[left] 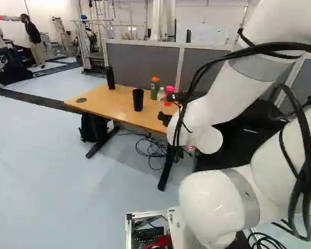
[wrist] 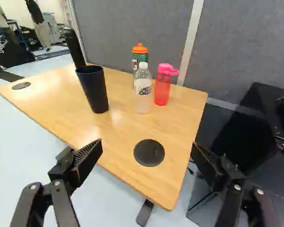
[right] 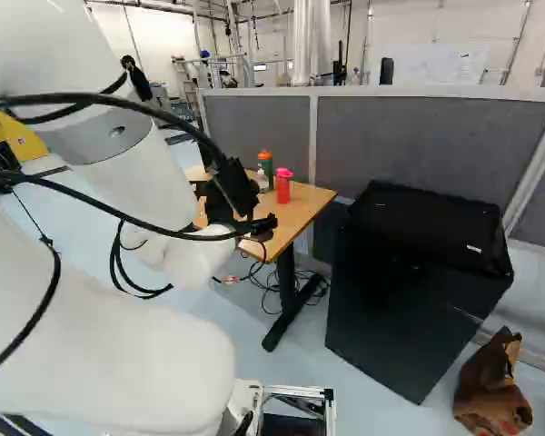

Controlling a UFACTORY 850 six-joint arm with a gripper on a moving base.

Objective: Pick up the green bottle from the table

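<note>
Approaching bench [wrist: 118, 124], fingers [wrist: 147, 161] spread, pinching nothing. Green bottle [wrist: 139, 57] behind clear bottle [wrist: 143, 89], perhaps touching; straight reach could topple clear one.

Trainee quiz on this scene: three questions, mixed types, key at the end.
1. Multiple choice: in the wrist view, what partly hides the green bottle on the light wood table?
a) clear plastic bottle with white cap
b) translucent pink-red bottle
c) tapered black cup

2. True or false: the black two-fingered gripper is open, with nothing gripped.

3. Fill in: the green bottle's cap is ____ in colour.

Key: 1 a; 2 true; 3 orange
</note>
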